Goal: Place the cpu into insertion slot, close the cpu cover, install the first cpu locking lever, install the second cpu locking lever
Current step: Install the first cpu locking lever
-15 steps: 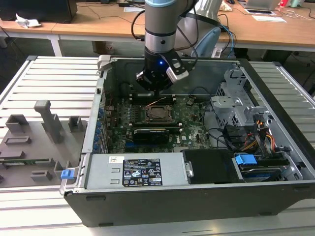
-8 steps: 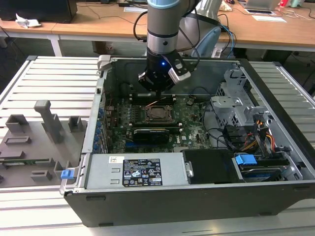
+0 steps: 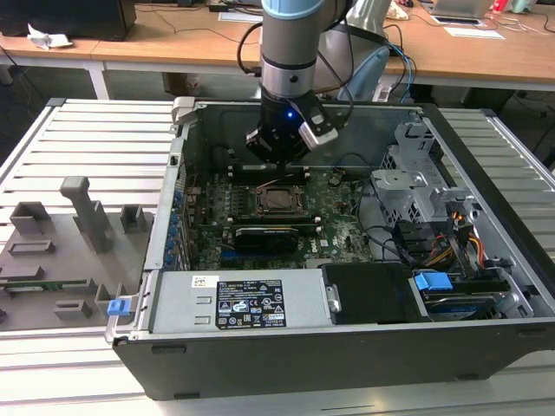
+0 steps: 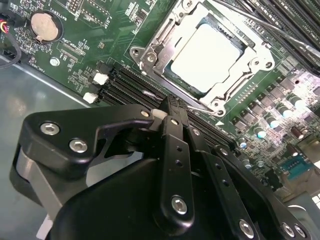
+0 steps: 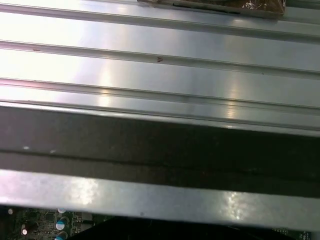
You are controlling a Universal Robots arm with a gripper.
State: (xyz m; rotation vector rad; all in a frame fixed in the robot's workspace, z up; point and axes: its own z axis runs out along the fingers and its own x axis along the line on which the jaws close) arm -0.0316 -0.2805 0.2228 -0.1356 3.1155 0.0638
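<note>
Seated cpu (image 4: 207, 57) in slot (image 4: 145, 55), under lowered cover (image 4: 232, 80); gripper (image 4: 172, 107) with fingers (image 4: 173, 132) pressed together, nothing held, tips by near lever (image 4: 200, 104); seemingly left: latching both levers

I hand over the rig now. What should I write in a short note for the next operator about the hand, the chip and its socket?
The hand is shut with nothing seen in it. Its tip is at the edge of the socket, beside a thin lever; whether they touch cannot be told.
The chip sits in the socket, silver side up.
The cover lies flat around the chip.
Done: chip placed, cover closed.
Left: the two levers; whether either is latched cannot be told.
</note>
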